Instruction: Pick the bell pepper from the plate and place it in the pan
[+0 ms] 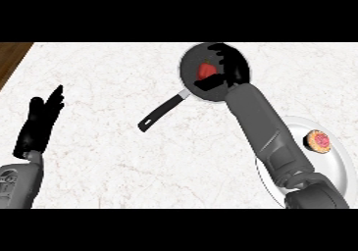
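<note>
1. Head view: one bell pepper [207, 71], lying in one pan, right robot hand [223, 68] open beside it.
2. One plate [341, 162] behind that robot hand, one small round item [318, 141] on it.
3. Left robot hand [41, 122] apart on worktop [109, 162], fingers straight, resting.

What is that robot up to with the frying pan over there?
It has moved a red bell pepper from the white plate into the black pan. Its right hand is stretched out over the pan with its fingers open, the pepper already let go. One small round item is on the plate. Its left hand rests open at the left, fingers up.
</note>
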Motion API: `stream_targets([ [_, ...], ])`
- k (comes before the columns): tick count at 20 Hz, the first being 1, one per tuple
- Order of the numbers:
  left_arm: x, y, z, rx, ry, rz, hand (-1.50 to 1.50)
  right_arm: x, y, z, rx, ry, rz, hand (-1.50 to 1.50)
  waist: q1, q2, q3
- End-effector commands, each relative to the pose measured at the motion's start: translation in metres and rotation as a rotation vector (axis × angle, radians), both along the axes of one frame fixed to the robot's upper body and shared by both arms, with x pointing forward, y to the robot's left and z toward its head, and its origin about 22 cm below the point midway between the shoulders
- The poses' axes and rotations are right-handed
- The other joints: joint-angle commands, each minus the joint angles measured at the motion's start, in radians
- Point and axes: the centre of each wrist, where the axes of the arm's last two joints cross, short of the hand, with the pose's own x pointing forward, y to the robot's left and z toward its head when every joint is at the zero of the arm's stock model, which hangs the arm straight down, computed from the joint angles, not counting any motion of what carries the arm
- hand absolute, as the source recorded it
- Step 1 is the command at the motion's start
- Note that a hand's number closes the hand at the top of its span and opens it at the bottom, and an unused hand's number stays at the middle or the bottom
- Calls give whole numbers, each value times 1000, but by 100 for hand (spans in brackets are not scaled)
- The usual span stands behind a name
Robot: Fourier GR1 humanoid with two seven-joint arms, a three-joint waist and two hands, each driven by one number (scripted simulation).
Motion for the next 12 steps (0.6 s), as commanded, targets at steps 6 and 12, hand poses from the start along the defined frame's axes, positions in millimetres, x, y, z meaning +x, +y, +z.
stream_targets([
  [6, 9, -7, 7, 1, -9, -20, 0, 2, 0, 2, 143, -143, -33, -150, 15, 1, 1],
  [12, 1, -6, -5, 5, 0, 2, 0, 3, -8, 2, 225, -259, -133, -150, -7, -5, 0],
])
